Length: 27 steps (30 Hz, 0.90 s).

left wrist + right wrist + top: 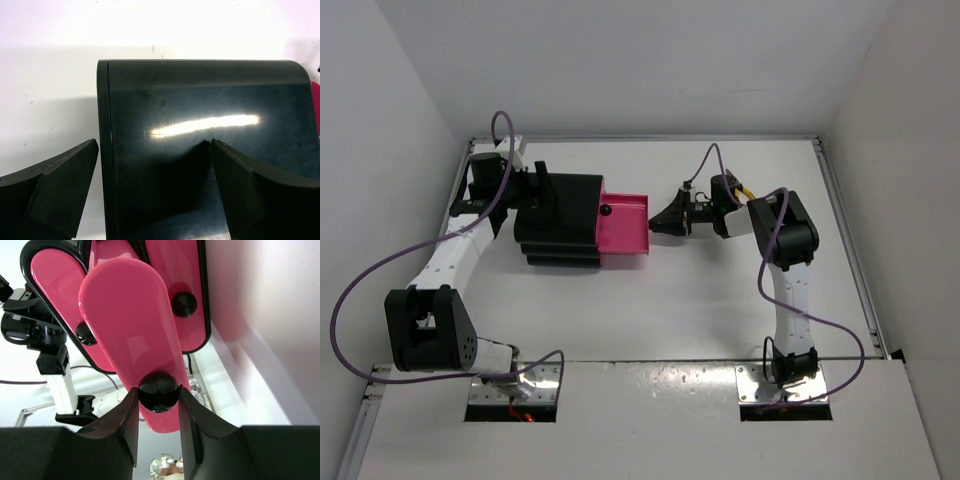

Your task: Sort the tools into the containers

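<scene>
The black cabinet (pixel 560 222) lies on the table with one magenta-pink drawer (pixel 625 226) pulled out to the right. My right gripper (pixel 654 224) is at that drawer's front. In the right wrist view it (pixel 158 397) is shut on the drawer's round black knob (pixel 158 390). The two other pink drawers (pixel 55 295) sit pushed in behind it. My left gripper (pixel 542 192) is open over the cabinet's back end. In the left wrist view one finger (pixel 60 190) is past the cabinet's edge and the other is over its glossy black side (pixel 200 125). No tools are in view.
White walls enclose the table on the left, back and right. A metal rail (pixel 850 240) runs along the right edge. The arm bases (pixel 510 385) stand at the near edge.
</scene>
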Tool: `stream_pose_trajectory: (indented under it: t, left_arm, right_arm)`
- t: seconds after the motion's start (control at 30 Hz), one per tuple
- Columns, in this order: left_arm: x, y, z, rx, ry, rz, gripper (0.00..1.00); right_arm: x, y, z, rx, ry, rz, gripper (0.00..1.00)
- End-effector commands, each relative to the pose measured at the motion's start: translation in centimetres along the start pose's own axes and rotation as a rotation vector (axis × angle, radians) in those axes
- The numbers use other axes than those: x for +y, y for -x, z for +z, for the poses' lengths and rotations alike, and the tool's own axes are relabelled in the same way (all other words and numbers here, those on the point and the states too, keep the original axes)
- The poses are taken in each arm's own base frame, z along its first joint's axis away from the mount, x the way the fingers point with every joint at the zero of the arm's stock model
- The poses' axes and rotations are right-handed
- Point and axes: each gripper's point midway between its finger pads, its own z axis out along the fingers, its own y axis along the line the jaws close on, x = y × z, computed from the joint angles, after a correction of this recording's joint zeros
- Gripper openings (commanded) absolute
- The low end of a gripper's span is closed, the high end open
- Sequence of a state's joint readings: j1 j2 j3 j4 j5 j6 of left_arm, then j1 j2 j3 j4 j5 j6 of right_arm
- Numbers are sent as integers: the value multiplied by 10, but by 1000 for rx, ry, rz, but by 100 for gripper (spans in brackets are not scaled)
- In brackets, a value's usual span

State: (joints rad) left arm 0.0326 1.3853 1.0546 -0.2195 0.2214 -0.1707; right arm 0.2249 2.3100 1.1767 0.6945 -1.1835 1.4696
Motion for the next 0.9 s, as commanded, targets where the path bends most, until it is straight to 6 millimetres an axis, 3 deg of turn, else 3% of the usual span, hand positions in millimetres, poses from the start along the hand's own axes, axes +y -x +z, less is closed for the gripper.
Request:
stream_pose_trajectory:
  t: [0.0, 0.1, 0.27, 0.4, 0.53, 0.73, 0.83, 0.87]
  left_arm:
    - [16, -80, -4, 264, 62, -13, 100]
    - [16, -80, -4, 264, 62, -13, 100]
    - [16, -80, -4, 264, 62, -13, 100]
    - [16, -80, -4, 264, 62, -13, 100]
    - [16, -80, -4, 264, 62, -13, 100]
    - [16, -80, -4, 264, 62, -13, 100]
    - [14, -80, -4, 265, 53, -15, 100]
    - [14, -80, -4, 265, 53, -15, 100]
  right_arm:
    - [20, -3, -6, -3, 13, -72, 20]
    - [15, -5, -6, 1, -1, -52, 41]
    - [16, -3, -7, 3, -33, -99, 54]
    - [16, -4, -8, 1, -52, -96, 55]
    - [13, 2, -28, -43, -90, -108, 56]
    - [40, 26, -97, -163, -118, -218, 56]
    - [47, 45, -134, -226, -233, -319, 56]
    - [61, 64, -147, -239, -296, -507, 55]
